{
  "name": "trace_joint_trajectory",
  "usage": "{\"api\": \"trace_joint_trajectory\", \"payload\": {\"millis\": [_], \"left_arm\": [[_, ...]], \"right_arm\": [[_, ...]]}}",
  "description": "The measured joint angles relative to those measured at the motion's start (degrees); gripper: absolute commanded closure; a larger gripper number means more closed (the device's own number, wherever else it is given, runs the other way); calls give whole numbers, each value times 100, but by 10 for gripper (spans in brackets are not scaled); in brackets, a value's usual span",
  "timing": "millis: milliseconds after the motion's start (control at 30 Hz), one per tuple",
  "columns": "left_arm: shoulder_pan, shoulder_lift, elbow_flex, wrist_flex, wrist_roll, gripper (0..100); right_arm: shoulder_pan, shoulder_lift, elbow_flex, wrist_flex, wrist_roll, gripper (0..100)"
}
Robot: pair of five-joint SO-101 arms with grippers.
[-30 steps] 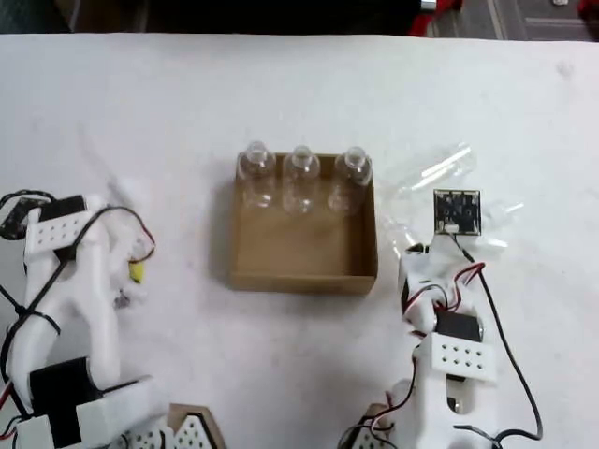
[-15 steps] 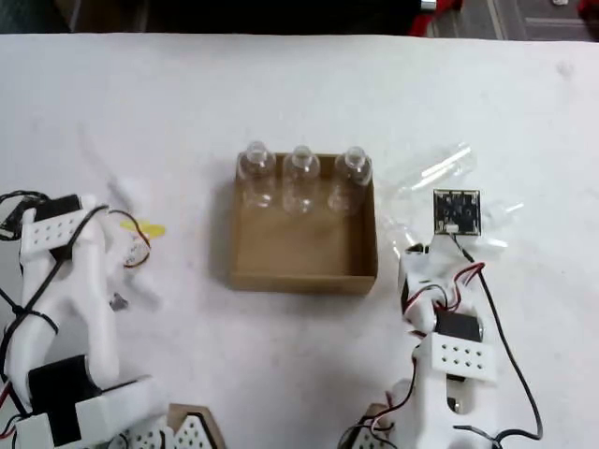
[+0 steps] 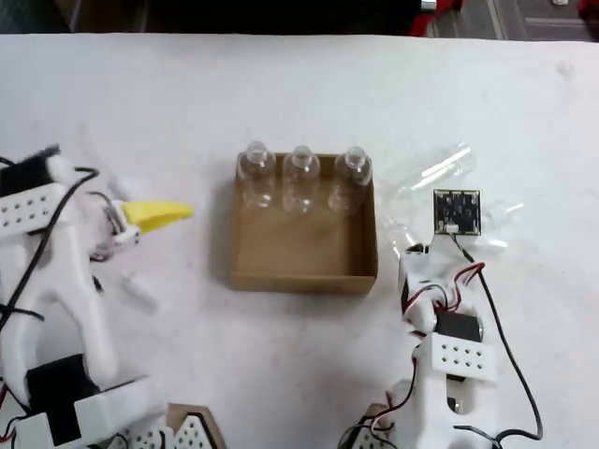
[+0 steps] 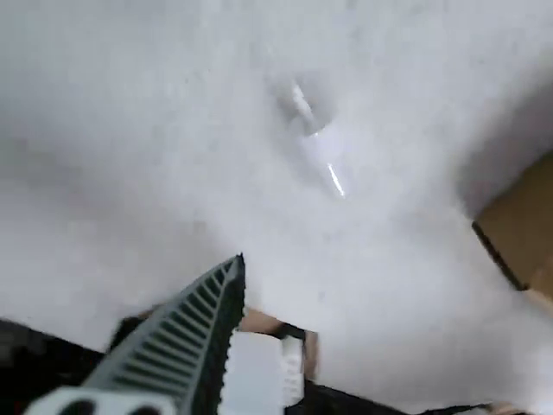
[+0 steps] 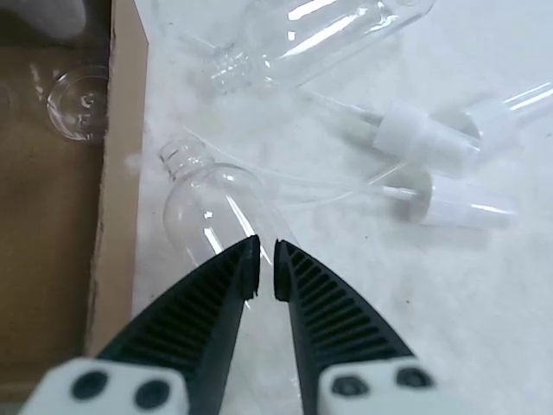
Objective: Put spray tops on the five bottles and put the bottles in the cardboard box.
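1. Your table (image 3: 281, 84) is a plain white surface that runs across the whole high view.
2. The cardboard box (image 3: 304, 279) sits on it open side up, roughly midway between the two arms.
3. To the right of the box, a near bottle (image 5: 212, 207) lies on its side with its bare neck close to the box wall.
4. A far bottle (image 5: 320, 30) lies on its side farther back, and its threaded neck is bare too.
5. One spray top (image 5: 423, 138) and another spray top (image 5: 471, 207), both white, lie loose near the two bottles, their thin tubes flat on the table.
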State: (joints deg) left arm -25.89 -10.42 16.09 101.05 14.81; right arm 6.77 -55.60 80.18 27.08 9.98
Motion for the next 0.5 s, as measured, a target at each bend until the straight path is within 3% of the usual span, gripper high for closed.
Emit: {"api": "trace_joint_trajectory", "payload": {"millis": [233, 400, 500], "left_arm": [[-879, 9, -589, 9, -4035, 615], [-1222, 9, -448, -62, -6901, 662], [-1301, 9, -158, -396, -8079, 664]], "right_arm": [[0, 0, 0, 0, 0, 978], [0, 0, 0, 0, 0, 978], [9, 0, 0, 0, 0, 978]]}}
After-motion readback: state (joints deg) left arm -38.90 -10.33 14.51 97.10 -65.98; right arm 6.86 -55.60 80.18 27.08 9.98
